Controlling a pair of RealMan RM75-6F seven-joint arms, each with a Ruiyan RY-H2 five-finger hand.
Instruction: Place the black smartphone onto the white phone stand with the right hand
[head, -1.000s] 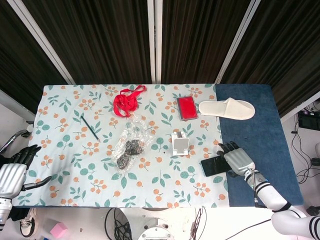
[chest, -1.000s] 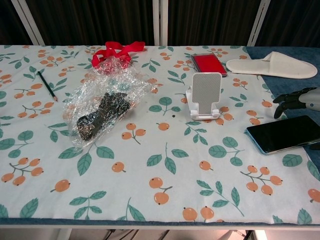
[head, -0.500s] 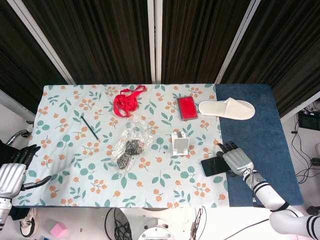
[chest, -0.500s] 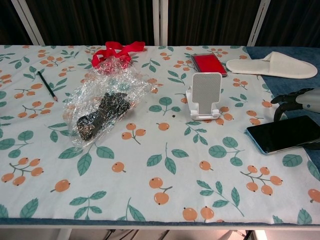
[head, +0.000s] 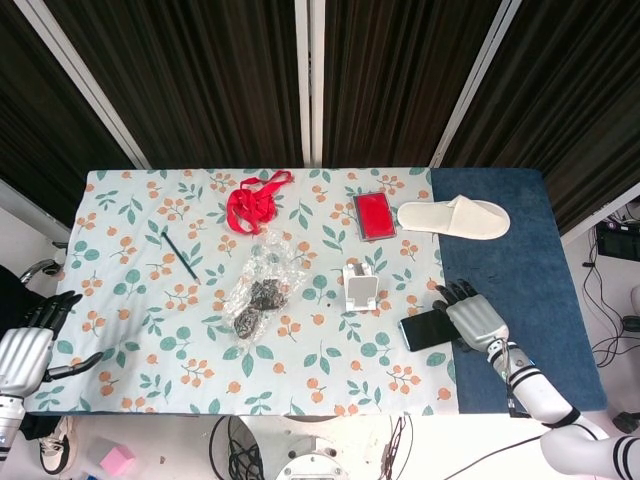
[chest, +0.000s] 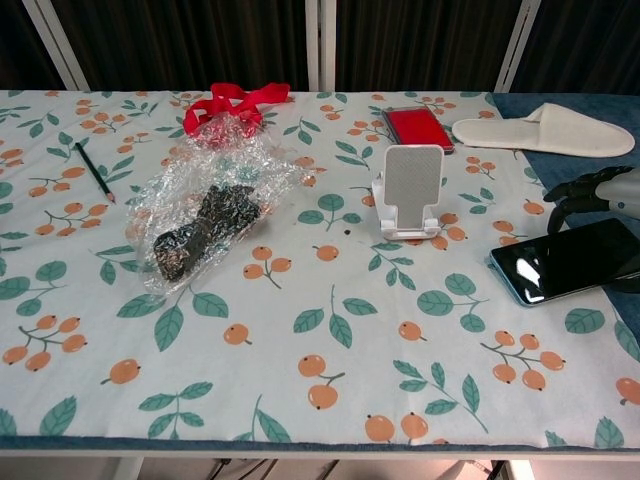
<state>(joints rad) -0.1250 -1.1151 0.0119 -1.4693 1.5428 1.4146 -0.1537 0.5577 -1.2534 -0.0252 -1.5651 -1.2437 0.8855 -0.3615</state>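
Note:
The black smartphone (head: 428, 330) (chest: 565, 260) lies at the right edge of the floral cloth, its right end lifted a little off the table. My right hand (head: 472, 320) (chest: 595, 190) grips that right end, fingers curled over the far edge. The white phone stand (head: 360, 288) (chest: 410, 190) stands upright and empty just left of and beyond the phone. Off the table's left front corner, my left hand (head: 25, 345) hangs with its fingers apart and holds nothing; the chest view does not show it.
A white slipper (head: 455, 217) (chest: 545, 130) and a red case (head: 374, 214) (chest: 418, 125) lie behind the stand. A crumpled plastic bag (head: 258, 290) (chest: 210, 215), a red ribbon (head: 252, 205) and a pencil (head: 180, 254) lie to the left.
The phone has tilted up at its right end and shifted slightly left toward the stand, with my right hand following it. The left hand has stayed put.

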